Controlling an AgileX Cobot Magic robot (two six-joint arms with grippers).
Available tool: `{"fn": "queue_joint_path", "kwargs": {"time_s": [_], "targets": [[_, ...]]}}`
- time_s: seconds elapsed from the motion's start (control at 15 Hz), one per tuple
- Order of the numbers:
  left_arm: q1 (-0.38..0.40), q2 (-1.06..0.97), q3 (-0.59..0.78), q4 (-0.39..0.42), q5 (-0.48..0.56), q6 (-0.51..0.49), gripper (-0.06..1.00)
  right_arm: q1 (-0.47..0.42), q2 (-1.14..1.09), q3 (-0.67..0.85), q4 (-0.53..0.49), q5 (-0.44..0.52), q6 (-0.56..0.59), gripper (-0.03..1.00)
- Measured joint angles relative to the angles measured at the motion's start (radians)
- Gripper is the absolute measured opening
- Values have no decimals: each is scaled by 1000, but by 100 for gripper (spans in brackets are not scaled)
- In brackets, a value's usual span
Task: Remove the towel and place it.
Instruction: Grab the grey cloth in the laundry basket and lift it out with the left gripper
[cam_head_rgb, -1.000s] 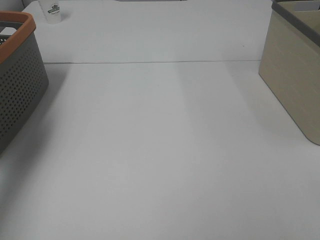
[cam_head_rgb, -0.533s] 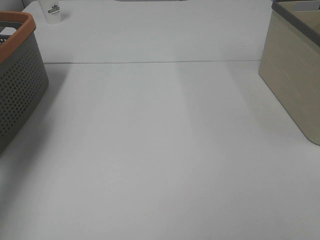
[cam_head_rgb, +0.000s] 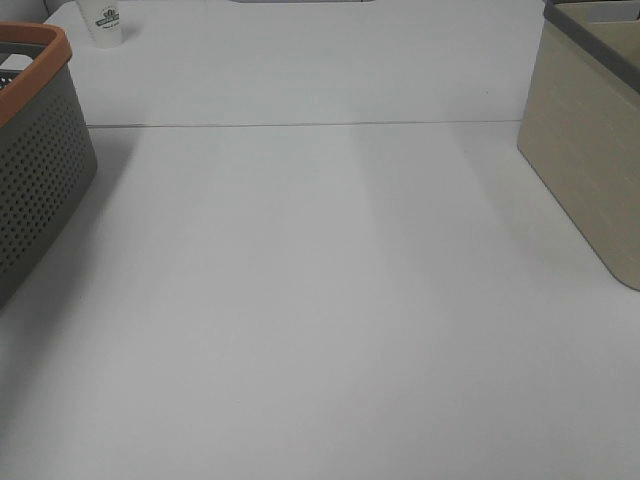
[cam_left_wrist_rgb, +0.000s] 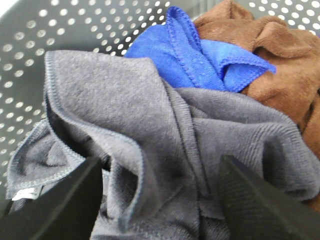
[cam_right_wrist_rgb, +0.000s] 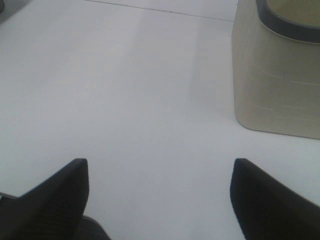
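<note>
Black fingers (cam_left_wrist_rgb: 65, 205) of the left hand (cam_left_wrist_rgb: 160, 165) stand spread and released, one on each side of a bunched fold of the towel (cam_left_wrist_rgb: 150, 115), with nothing clamped. Whether they touch the cloth I cannot tell. The towel is charcoal grey with a hemmed edge, and its small white tag (cam_left_wrist_rgb: 27, 193) shows beside one finger. It lies crumpled inside the grey perforated basket (cam_left_wrist_rgb: 30, 30). A blue cloth (cam_left_wrist_rgb: 200, 60) lies just beyond it and a brown cloth (cam_left_wrist_rgb: 280, 55) is beside that one, both touching the towel. The right hand (cam_right_wrist_rgb: 160, 162) hangs over the white worktop (cam_right_wrist_rgb: 125, 75), fingers wide and holding nothing, with a beige bin (cam_right_wrist_rgb: 275, 85) off to its side.
</note>
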Motion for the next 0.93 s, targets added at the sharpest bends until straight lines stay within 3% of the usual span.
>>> {"fn": "queue_joint_path", "kwargs": {"time_s": [0.13, 0.27, 0.33, 0.67, 0.93], "targets": [[0, 3, 0, 2, -18, -7, 42, 0, 0, 0, 0, 0, 1, 76], [0, 4, 0, 2, -29, -11, 10, 0, 0, 0, 0, 0, 1, 76], [0, 4, 0, 1, -30, -20, 2, 0, 0, 0, 0, 0, 1, 76], [0, -55, 0, 1, -37, -29, 0, 0, 0, 0, -1, 0, 4, 76], [0, -185, 0, 55, -49, -29, 0, 0, 0, 0, -2, 0, 5, 76]]}}
